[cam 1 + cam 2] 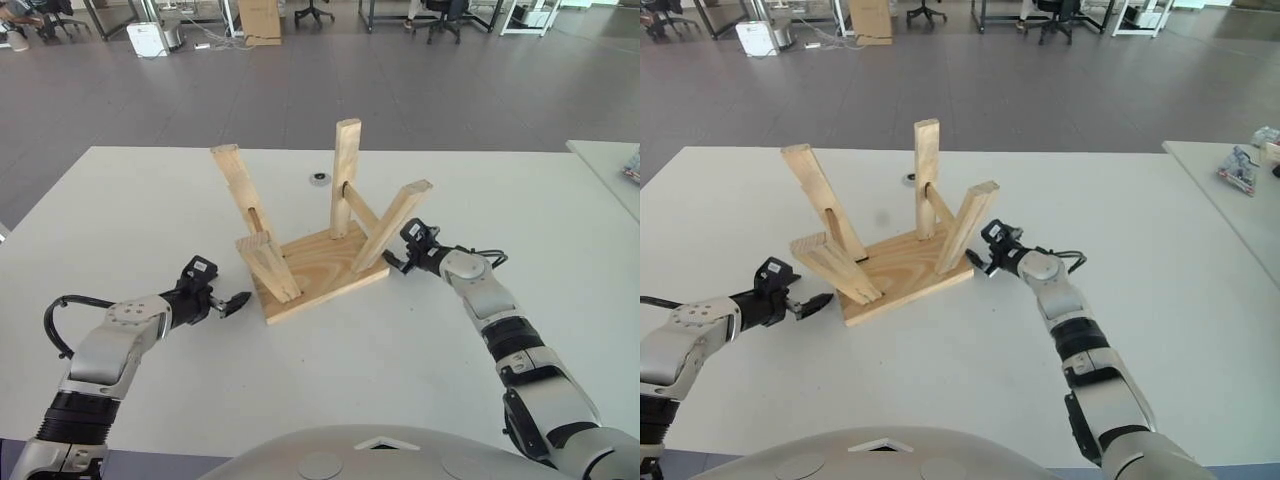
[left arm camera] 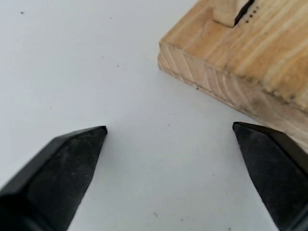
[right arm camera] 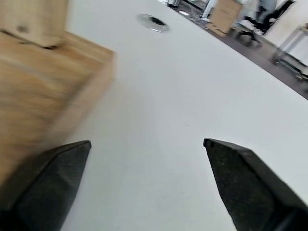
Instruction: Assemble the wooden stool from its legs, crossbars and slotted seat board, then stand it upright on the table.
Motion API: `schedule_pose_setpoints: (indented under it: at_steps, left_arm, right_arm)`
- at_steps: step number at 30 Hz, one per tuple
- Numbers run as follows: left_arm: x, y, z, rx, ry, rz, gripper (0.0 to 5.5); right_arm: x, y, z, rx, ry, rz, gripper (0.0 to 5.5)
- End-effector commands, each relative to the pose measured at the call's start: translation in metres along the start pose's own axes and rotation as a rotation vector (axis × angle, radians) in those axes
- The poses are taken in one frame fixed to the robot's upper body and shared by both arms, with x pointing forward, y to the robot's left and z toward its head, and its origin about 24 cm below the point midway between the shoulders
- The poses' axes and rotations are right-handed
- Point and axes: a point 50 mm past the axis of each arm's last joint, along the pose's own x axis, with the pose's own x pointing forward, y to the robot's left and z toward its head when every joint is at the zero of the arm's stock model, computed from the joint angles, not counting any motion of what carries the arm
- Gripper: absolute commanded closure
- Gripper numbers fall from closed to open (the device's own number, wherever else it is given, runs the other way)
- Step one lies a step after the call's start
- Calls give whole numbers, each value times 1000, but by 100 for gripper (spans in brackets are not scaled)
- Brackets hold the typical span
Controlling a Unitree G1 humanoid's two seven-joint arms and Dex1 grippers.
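The wooden stool rests upside down mid-table, its seat board [image 1: 320, 270] flat on the white table [image 1: 130, 210]. Its legs point up: a leaning one at the back left [image 1: 240, 190], an upright one at the back [image 1: 345, 180], a slanted one on the right [image 1: 395, 225] and a low one at the front left [image 1: 270, 265]. A crossbar [image 1: 362, 210] joins the back and right legs. My left gripper [image 1: 235, 303] is open on the table just left of the board's front corner [image 2: 240, 62], not touching it. My right gripper [image 1: 395, 262] is open at the board's right edge [image 3: 43, 86], beside the slanted leg.
A round cable grommet [image 1: 319, 179] sits in the tabletop behind the stool. A second table [image 1: 610, 170] stands at the far right with small items on it. Bare tabletop lies to both sides and in front. Chairs and boxes stand on the floor beyond.
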Motion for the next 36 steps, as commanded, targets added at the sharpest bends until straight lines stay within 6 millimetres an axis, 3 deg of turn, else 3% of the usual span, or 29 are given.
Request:
schedule_pose_setpoints:
  at_steps: [1, 5, 8, 11, 13, 19, 23, 28, 31, 34, 36]
  left_arm:
    - [21, -4, 11, 25, -18, -35, 68]
    - [43, -9, 41, 61, -110, -104, 68]
    - [41, -20, 38, 33, -122, -193, 68]
    - [27, -28, 23, 9, -72, -310, 119]
    - [16, -23, 11, 12, -26, -329, 153]
    - [6, 7, 10, 35, -46, -156, 253]
    - [2, 6, -1, 22, -33, -149, 324]
    - [-25, 1, -33, 56, 76, -296, 416]
    - [-22, -5, -26, 87, 28, -382, 478]
    - [-12, -14, -16, 134, -29, -433, 537]
    - [-8, -19, -14, 154, -40, -457, 546]
  right_arm:
    - [-19, 26, -8, 96, -1, 271, 109]
    - [-38, 21, 7, 122, -22, 326, 109]
    - [-39, 8, 9, 145, -19, 225, 109]
    - [-42, -2, 6, 176, -6, 160, 164]
    - [-46, -1, 2, 172, 6, 183, 200]
    - [-58, 11, 1, 181, 0, 310, 311]
    - [-65, 7, -6, 184, 22, 295, 388]
    - [-77, 11, -18, 183, 73, 318, 486]
    - [-80, 15, -21, 185, 88, 339, 550]
    - [-80, 22, -21, 186, 90, 377, 550]
    - [-81, 27, -21, 187, 93, 409, 550]
